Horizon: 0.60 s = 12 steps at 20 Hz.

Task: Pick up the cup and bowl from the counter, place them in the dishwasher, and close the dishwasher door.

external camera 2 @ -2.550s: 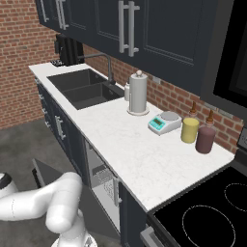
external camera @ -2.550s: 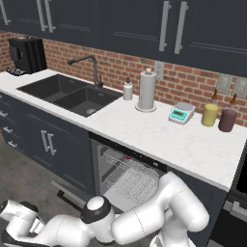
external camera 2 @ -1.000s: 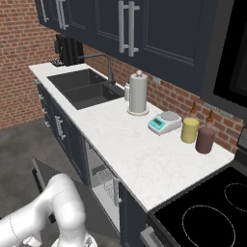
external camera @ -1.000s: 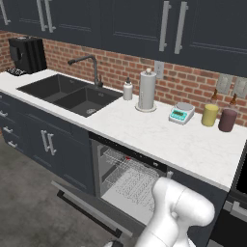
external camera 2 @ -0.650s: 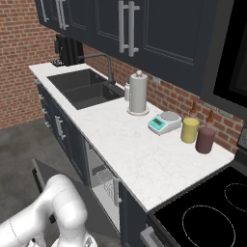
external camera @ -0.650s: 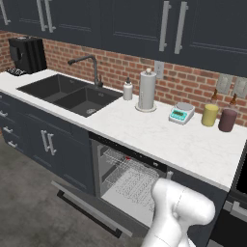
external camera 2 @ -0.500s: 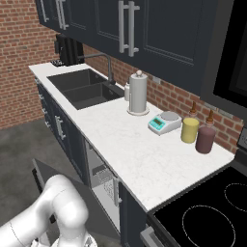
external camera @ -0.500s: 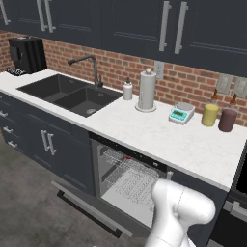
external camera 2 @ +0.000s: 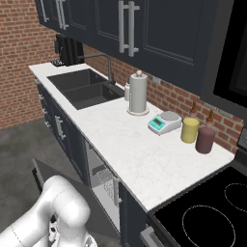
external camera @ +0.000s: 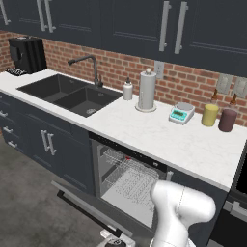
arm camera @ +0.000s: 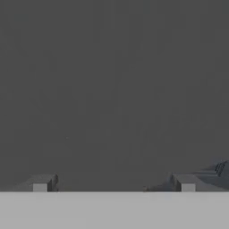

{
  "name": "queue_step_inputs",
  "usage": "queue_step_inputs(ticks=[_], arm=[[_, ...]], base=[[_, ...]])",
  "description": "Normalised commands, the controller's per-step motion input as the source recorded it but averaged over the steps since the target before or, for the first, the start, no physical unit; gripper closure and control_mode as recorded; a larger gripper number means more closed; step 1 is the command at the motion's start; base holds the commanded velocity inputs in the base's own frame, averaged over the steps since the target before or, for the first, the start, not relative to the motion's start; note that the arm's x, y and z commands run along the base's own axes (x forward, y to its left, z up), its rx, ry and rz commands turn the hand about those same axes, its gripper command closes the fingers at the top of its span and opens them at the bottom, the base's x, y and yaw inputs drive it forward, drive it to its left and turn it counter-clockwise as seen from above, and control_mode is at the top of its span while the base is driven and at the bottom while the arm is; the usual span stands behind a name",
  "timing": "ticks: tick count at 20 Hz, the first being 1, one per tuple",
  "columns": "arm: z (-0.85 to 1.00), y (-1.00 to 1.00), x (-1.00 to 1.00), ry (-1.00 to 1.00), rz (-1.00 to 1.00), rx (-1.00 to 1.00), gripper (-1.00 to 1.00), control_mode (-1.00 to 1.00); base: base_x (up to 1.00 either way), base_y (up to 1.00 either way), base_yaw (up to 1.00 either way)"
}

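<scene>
The flat dark grey dishwasher door (external camera: 79,205) was seen lowered, near level, its long bar handle running along its outer edge. The white wire rack (external camera: 130,181) lay inside the dishwasher (external camera: 126,184) under the white marbled table (external camera: 159,137). The tool (arm camera: 114,187) was held open against a plain grey surface.

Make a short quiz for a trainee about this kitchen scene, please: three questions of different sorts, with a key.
1. True or false: the dishwasher door hangs open.
2. Which stands nearest the brick wall beside the yellow jar?
A. a maroon jar
B. a toaster
C. a kettle
3. Fill in: the pincer has its fingertips set ____, with nothing between them.

Key: 1 true; 2 A; 3 apart.
</scene>
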Motion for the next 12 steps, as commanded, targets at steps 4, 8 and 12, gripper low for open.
queue_step_inputs(ticks=[4,8,12], arm=[[0.01,-0.5,0.94,-0.27,-0.2,-0.19,-1.0,-1.0],[0.05,-0.55,0.8,-0.25,-0.26,-0.17,-1.0,-1.0],[0.11,-0.59,0.81,-0.24,-0.27,-0.14,-1.0,-1.0]], base=[[0.0,0.0,0.0],[0.0,0.0,0.0],[0.0,0.0,0.0]])
